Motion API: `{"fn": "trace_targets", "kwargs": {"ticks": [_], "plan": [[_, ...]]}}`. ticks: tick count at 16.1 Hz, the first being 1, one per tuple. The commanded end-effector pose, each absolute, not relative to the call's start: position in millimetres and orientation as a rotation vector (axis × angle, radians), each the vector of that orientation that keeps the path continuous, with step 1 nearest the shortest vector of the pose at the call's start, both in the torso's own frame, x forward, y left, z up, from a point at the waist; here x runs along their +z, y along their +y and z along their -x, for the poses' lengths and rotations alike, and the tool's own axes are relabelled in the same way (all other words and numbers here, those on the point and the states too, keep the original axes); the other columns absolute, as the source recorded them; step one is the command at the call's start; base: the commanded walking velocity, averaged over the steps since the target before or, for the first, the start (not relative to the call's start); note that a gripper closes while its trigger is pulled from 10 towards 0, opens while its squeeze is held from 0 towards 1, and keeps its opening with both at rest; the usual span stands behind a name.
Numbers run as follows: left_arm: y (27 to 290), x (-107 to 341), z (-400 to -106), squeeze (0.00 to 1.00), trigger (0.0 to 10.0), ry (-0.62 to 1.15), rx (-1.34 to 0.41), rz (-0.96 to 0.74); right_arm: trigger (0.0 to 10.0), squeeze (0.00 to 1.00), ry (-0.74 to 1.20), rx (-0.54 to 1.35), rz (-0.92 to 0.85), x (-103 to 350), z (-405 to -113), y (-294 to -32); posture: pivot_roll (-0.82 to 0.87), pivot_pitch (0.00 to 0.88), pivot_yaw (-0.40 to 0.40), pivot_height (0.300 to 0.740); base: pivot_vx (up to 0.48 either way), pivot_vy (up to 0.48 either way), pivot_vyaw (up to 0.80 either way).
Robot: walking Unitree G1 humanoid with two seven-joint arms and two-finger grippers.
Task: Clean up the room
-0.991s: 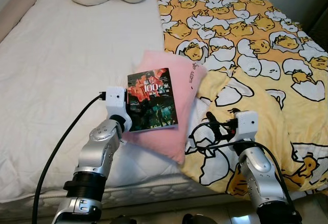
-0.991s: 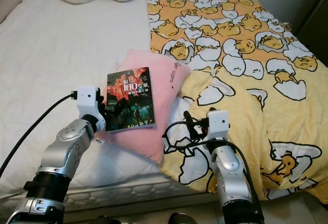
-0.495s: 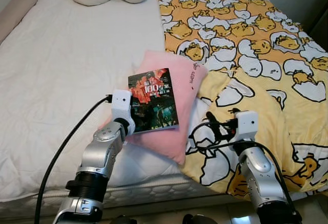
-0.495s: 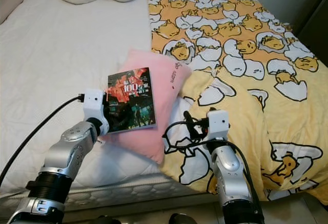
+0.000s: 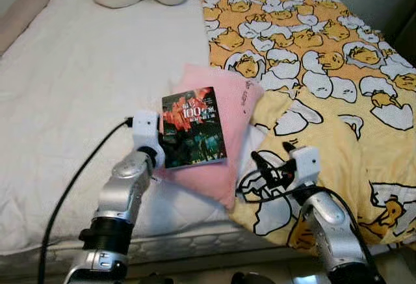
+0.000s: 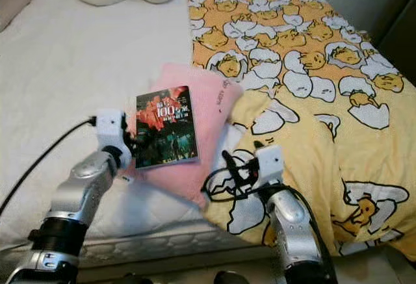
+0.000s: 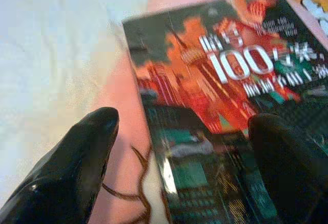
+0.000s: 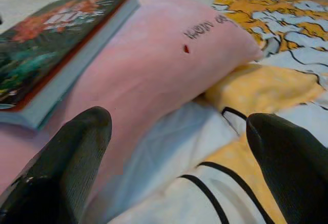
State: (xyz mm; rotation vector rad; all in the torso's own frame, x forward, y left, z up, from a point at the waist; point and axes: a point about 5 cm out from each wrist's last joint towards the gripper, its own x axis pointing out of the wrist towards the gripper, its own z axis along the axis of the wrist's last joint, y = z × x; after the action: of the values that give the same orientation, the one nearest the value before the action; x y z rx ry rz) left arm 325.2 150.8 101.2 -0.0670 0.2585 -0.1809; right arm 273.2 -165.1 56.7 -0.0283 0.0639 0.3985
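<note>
Book (image 5: 193,127) lies flat on a pink pillow (image 5: 224,138) on the white bed (image 5: 78,95), beside a yellow egg-print blanket (image 5: 325,76). Left wrist view: the left gripper (image 7: 182,147) is spread, fingers straddling the book's near corner. Right wrist view: the right gripper (image 8: 177,157) hangs released over pillow and blanket.

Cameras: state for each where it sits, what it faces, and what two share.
Head eyes: above, looking down at the bed; both silver arms show.
Left wrist: faces the book, open black fingers astride its edge.
Right wrist: faces the pink pillow, fingers open.
Shared: book on pillow.
</note>
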Motion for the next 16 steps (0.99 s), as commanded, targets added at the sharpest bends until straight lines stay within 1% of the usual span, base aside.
{"fn": "trace_targets", "kwargs": {"ticks": [1,3,6,12,14,15,16], "plan": [[152.8,112.3,-326.6,0.0,10.0,0.21,-0.19,0.071,10.0,0.0,0.06,0.437,0.048,60.0,-271.7,-166.0,-0.06,0.001,-0.041,0.74,0.0,0.0,0.0],[159.8,110.6,-326.0,0.0,10.0,0.241,-0.178,0.077,10.0,0.0,0.062,0.451,0.052,59.9,-271.0,-165.9,-0.06,0.002,-0.041,0.74,0.0,0.0,0.0],[160.1,94.3,-322.5,0.0,10.0,0.325,-0.17,0.089,10.0,0.0,0.071,0.461,0.046,58.1,-269.5,-163.8,-0.06,0.008,-0.045,0.74,0.0,0.0,0.0],[138.9,91.4,-326.2,0.0,10.0,0.326,-0.24,0.122,10.0,0.0,0.073,0.469,0.035,57.4,-269.1,-160.6,-0.07,0.016,-0.043,0.74,0.0,0.0,0.0],[132.9,81.4,-328.9,0.0,10.0,0.366,-0.252,0.079,10.0,0.0,0.074,0.467,0.033,57.0,-268.5,-160.1,-0.07,0.022,-0.042,0.74,0.0,0.0,0.0],[133.1,72.3,-331.4,0.0,10.0,0.398,-0.222,0.042,10.0,0.0,0.078,0.47,0.032,55.7,-267.9,-158.8,-0.08,0.022,-0.042,0.74,0.0,0.0,0.0],[139.6,66.2,-335.2,0.0,10.0,0.407,-0.154,-0.008,10.0,0.0,0.082,0.474,0.029,55.0,-267.2,-157.0,-0.08,0.025,-0.038,0.74,0.0,0.0,0.0]]}}
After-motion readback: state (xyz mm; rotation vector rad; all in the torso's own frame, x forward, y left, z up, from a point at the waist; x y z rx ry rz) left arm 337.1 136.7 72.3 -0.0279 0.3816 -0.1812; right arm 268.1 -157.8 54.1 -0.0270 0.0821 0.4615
